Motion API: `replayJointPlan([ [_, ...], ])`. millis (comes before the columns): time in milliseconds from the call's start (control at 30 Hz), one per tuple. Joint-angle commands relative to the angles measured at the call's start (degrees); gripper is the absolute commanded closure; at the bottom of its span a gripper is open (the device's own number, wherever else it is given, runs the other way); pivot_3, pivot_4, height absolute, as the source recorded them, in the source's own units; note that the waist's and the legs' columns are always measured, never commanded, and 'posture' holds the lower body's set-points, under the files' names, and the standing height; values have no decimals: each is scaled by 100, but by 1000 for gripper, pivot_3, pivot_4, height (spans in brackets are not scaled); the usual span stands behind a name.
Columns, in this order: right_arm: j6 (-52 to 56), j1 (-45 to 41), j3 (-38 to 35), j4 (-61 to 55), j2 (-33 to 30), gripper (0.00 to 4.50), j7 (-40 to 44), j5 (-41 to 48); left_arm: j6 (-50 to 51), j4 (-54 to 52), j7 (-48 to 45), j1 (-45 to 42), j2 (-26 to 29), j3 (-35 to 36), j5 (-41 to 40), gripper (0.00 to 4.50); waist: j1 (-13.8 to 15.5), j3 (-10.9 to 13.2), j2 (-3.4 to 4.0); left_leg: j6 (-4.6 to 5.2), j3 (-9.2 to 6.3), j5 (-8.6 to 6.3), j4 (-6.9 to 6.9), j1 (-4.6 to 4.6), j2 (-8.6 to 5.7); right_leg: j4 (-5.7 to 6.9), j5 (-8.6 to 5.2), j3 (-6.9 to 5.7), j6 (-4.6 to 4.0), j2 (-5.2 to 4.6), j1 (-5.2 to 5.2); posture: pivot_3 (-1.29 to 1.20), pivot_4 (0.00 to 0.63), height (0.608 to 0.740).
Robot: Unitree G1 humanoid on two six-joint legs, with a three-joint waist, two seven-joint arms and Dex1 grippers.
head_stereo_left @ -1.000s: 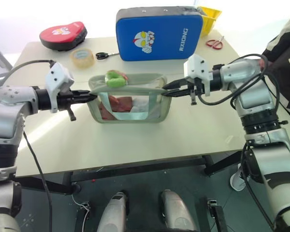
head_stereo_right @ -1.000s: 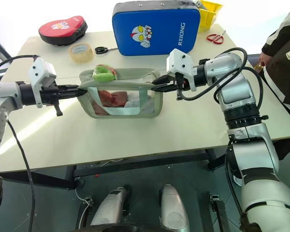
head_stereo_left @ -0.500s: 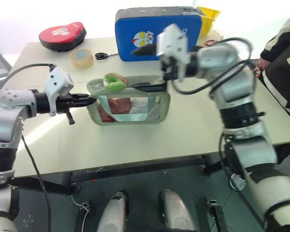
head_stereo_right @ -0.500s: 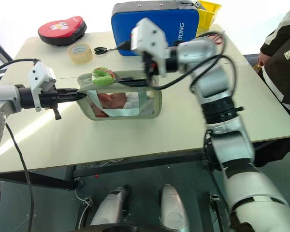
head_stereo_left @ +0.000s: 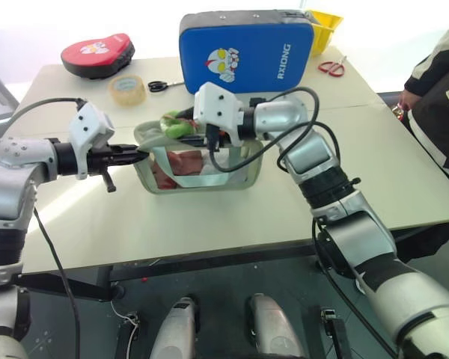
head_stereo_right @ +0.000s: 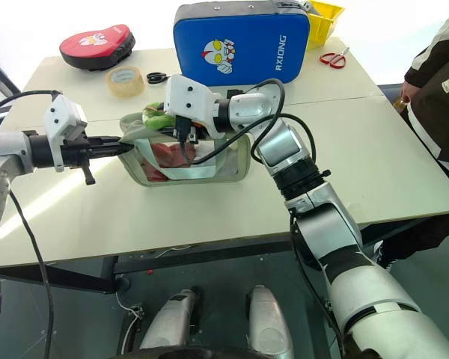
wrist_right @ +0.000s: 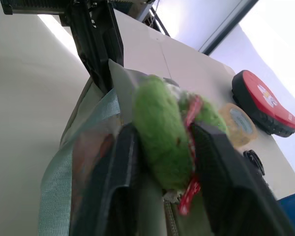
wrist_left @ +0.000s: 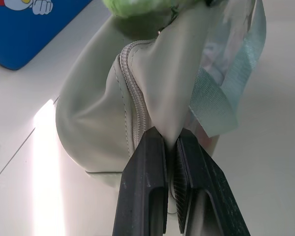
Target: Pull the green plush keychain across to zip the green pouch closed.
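Left gripper [wrist_left: 169,147] pinched tight on the end fabric of the green pouch [head_stereo_left: 232,176], which sits on the table [head_stereo_left: 284,217] in front of the blue pad [head_stereo_left: 247,48]. Right gripper [wrist_right: 162,147] clamps the plush keychain [wrist_right: 162,140] at the pouch's left end

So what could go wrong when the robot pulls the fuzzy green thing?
The right gripper has only soft fluff of the green plush keychain between its fingers, so it might slip off. The left gripper pinches just a thin fabric edge of the green pouch; a hard tug could yank it loose.
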Motion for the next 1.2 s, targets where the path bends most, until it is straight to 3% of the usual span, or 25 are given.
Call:
replayJointPlan([
  [33,-113,-252,-129,13,-34,4439,-89,-29,32,-118,23,10,89,136,8,4500,0,0,0,0,0,0,0,0,0,0,0,0,0,0,0,0,150,740],
  [267,725,-457,-803,-149,-436,4439,-124,385,63,-130,40,39,92,140,-15,4500,7,0,0,0,0,0,0,0,0,0,0,0,0,0,0,0,150,740],
  [567,1515,602,-1399,-826,-1773,4439,-556,291,111,-222,47,196,133,209,-57,4500,47,1,1,1,3,-1,0,2,0,-3,0,2,-1,-2,4,0,150,740],
  [767,1658,1263,-1757,-893,-2141,4439,-1199,238,137,-157,-24,108,139,155,-34,4500,32,1,1,1,5,0,-1,1,0,-2,0,3,-1,-2,3,0,150,740],
  [867,1828,1665,-1833,-1003,-1954,4439,-1531,347,104,-115,-54,54,123,98,-3,4500,42,0,1,1,5,0,0,1,0,-2,0,3,-1,-3,4,0,150,740],
  [1200,2782,2614,-1703,-1521,-69,4439,-2647,957,16,92,-126,-207,38,-62,77,4500,10,0,0,2,3,0,1,3,0,0,0,2,0,-1,7,0,150,740],
])
